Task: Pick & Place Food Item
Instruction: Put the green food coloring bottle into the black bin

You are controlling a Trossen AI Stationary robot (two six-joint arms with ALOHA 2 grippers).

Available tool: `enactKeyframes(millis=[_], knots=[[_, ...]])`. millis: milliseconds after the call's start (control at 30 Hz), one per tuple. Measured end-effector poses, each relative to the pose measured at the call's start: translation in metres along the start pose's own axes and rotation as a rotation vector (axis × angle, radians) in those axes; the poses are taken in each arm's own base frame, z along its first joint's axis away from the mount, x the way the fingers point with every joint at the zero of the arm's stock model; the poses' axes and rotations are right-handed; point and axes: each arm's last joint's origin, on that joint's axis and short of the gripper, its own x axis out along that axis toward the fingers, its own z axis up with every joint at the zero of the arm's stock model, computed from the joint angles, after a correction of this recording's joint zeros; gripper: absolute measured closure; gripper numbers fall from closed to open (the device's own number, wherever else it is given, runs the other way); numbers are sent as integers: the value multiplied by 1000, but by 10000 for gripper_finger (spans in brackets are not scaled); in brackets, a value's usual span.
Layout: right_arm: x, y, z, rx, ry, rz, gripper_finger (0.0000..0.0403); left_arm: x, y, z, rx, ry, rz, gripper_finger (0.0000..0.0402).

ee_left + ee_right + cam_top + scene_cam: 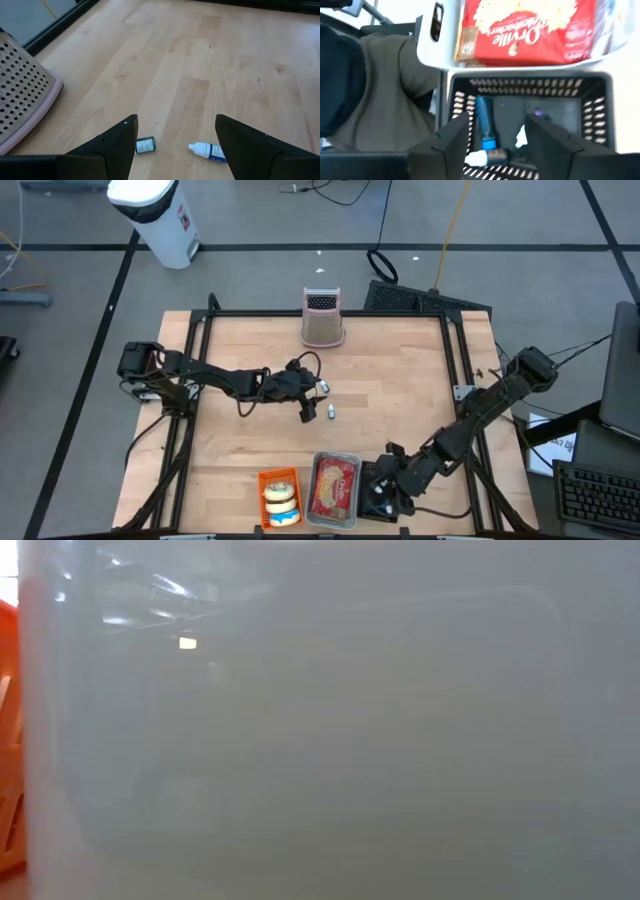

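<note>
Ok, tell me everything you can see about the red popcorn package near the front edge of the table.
The popcorn package is a flat red pack with white lettering and a picture of popcorn. It lies face up inside a shallow pale tray at the table's front edge, filling most of it. An orange basket sits beside the tray on one side, a black perforated bin on the other. The right hand hangs over that bin, not touching the package.

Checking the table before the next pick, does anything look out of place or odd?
Yes. A small white tube and a little dark cap or vial lie loose on the bare wood mid-table, below the left tool, apart from the bins along the near edge. Also, the low view is blocked by something pale.
</note>
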Motion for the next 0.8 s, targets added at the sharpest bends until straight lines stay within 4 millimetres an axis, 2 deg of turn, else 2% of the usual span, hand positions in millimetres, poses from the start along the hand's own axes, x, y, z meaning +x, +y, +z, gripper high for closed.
enactKeyframes(millis=[167,300,467,633,800], knots=[[0,-7,7,-57,-50,-50,213,3,0,-2,12,2,1,133],[0,-17,17,-108,-65,-72,218,14,4,-8,107,15,17,133],[-6,-32,33,-121,-100,-102,225,33,25,-24,318,137,-40,133],[-12,-45,46,-123,-107,-92,227,47,49,-27,345,229,-100,133],[-14,-56,54,-121,-110,-95,227,62,57,-26,375,227,-174,133]])
